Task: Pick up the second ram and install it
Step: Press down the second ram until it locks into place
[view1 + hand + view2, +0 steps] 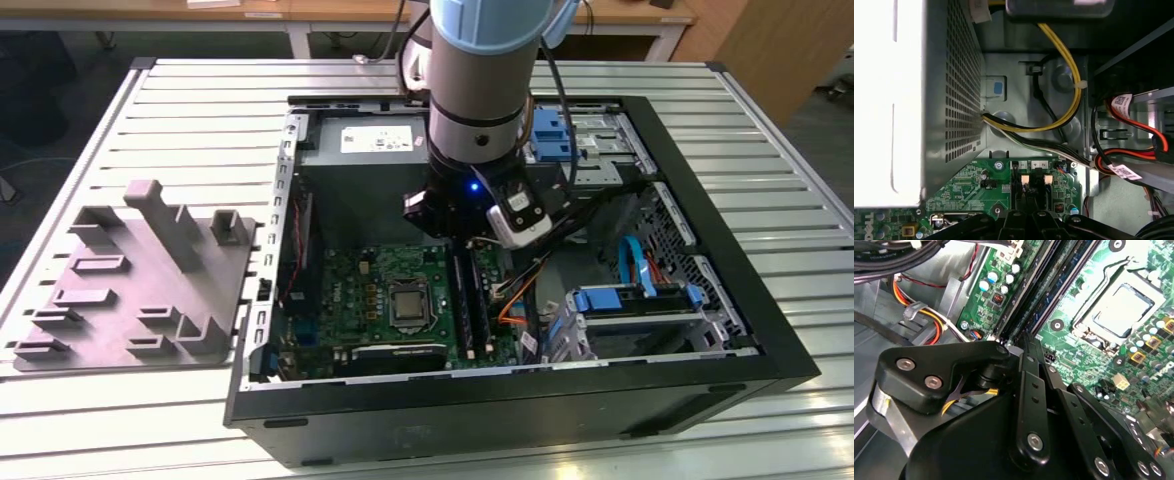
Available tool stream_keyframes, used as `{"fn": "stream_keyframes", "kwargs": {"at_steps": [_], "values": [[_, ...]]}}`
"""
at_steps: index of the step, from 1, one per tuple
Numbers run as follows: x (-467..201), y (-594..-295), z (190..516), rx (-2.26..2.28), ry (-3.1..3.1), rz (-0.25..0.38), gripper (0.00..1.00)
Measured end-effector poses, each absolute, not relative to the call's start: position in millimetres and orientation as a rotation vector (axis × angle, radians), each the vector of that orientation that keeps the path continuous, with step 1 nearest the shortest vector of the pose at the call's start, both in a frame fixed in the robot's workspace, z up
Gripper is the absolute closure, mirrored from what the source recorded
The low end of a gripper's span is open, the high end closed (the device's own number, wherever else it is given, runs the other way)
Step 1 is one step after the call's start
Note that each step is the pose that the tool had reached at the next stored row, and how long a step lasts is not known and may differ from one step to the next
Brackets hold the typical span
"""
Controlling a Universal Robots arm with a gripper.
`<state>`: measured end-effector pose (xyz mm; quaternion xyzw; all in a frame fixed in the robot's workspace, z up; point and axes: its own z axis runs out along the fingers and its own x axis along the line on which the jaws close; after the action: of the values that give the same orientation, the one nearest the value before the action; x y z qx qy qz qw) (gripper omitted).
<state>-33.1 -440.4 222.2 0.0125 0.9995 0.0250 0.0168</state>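
Looking down, I saw the slatted desk carrying the open computer case, with a grey fixture block to the exterior view's left. My arm reached into the case above the motherboard, the gripper low over the memory slots beside the processor socket. The fingers were clenched shut, but I could not pick out the second ram.

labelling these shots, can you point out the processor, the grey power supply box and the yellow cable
processor (1123, 310), second wrist view, middle of its metal lid
grey power supply box (949, 95), first wrist view, perforated side wall
yellow cable (1064, 55), first wrist view, midway along its curve
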Motion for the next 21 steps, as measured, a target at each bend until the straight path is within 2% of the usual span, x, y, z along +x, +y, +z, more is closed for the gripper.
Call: {"fn": "stream_keyframes", "kwargs": {"at_steps": [9,21], "values": [[-33.1,-441.3,231.2,0.039,3.107,0.076,0.9],[-33.1,-464.9,231.1,0.039,3.107,0.076,0.9]]}}
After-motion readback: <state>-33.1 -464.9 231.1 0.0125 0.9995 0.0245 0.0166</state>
